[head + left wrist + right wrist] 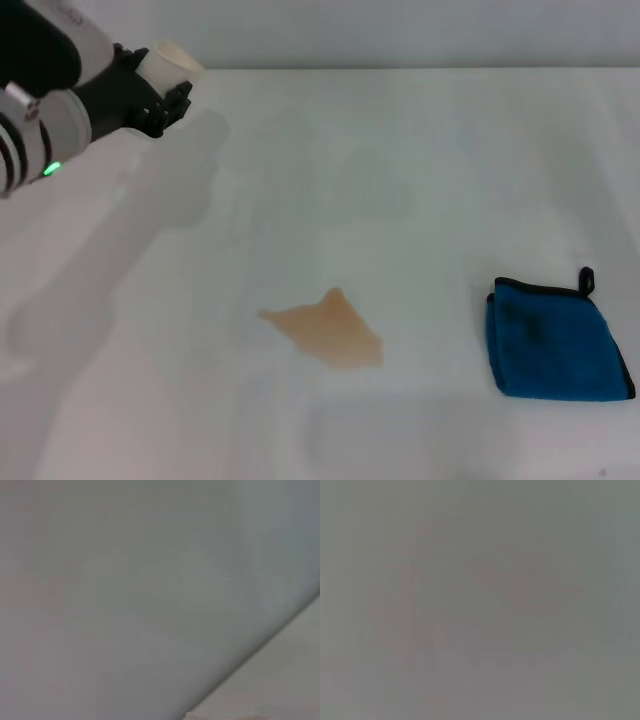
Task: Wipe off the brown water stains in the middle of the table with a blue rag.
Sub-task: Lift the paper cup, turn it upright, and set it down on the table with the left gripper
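White table (420,150): 1 stain (330,330), 1 rag (555,340)

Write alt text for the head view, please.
A brown water stain sits mid-table, with a folded blue rag lying apart on the robot's right. At far left, the left hand holds a whitish cup above the table.
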`<state>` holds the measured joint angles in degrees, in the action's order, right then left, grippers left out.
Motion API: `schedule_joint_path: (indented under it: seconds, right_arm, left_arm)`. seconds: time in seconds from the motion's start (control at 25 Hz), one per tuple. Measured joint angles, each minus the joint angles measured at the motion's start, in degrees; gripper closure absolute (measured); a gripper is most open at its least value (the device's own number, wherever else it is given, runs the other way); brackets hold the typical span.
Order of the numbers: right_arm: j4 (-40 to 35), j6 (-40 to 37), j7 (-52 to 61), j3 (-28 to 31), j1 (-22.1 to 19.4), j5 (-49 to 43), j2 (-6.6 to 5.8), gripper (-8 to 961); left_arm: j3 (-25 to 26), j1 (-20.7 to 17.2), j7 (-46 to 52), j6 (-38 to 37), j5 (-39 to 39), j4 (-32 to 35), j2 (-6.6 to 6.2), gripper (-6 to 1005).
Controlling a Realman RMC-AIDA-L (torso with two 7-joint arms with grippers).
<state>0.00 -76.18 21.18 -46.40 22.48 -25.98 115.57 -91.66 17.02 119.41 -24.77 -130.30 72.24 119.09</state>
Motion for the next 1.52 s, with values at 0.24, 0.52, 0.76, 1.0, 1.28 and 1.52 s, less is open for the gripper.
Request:
schedule_joint_path:
  seconds: [0.24, 0.52, 0.76, 1.0, 1.28, 1.52]
  right_arm:
    - [0.0, 0.5, 0.0, 0.3, -0.1, 0.0, 0.0, 115]
    - [-0.2, 0.6, 0.0, 0.3, -0.1, 0.5, 0.0, 115]
    - [-0.2, 1.1, -0.2, 0.3, -0.4, 1.1, -0.1, 114]
    - [-0.3, 1.3, -0.1, 0.3, -0.6, 2.0, -0.17, 115]
    - [-0.6, 1.3, 0.0, 0.3, -0.6, 2.3, -0.14, 114]
    - [-0.6, 1.3, 0.0, 0.3, -0.6, 2.3, 0.03, 115]
  left_arm:
    - [-7.9, -3.9, -0.3, 12.0, 3.5, -2.0, -0.04, 421]
    - [-19.1, -6.7, 0.2, 29.3, 5.5, -5.9, -0.09, 352]
    - [-31.4, -7.3, 7.4, 53.3, 6.0, -14.3, -0.23, 348]
    - [-37.5, -6.7, 24.2, 71.5, 3.7, -24.3, -0.31, 349]
    - [-42.0, -4.5, 43.4, 82.2, 3.3, -36.1, -0.13, 349]
    - [-43.1, -2.4, 52.4, 82.7, 3.4, -42.0, -0.15, 349]
